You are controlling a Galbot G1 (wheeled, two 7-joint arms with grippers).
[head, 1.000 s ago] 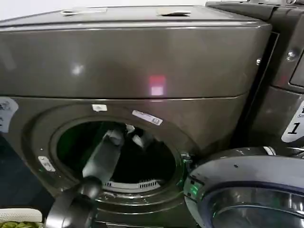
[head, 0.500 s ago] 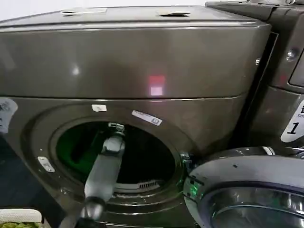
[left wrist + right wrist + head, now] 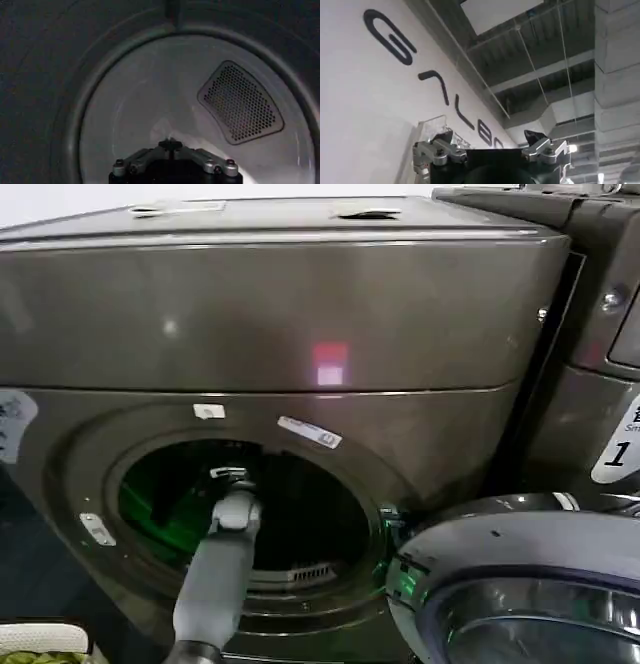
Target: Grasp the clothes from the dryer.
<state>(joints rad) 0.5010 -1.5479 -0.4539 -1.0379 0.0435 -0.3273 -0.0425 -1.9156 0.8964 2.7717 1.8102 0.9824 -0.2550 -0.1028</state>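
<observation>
The dryer (image 3: 280, 304) is a bronze-grey front loader with its round porthole (image 3: 300, 514) open and a pink-red light on the front. My left arm reaches up through the porthole, and the left gripper (image 3: 228, 474) is inside the dark drum. In the left wrist view the left gripper (image 3: 171, 145) is shut, its links meeting at the centre, and it points at the drum's pale back wall (image 3: 140, 100). I see nothing between its fingers. The clothes are at the lower left corner of the head view. My right gripper (image 3: 490, 137) is parked, pointing up at a wall and ceiling, open and empty.
The dryer's open door (image 3: 520, 584) juts out at the lower right. A neighbouring machine (image 3: 600, 334) stands at the right. Yellow-green garments (image 3: 35, 656) lie at the lower left corner. A perforated vent (image 3: 240, 102) is set in the drum's back wall.
My left forearm has swung from leaning right to nearly upright. The gripper has shifted left inside the porthole. A white shape beside the gripper a second ago no longer shows.
</observation>
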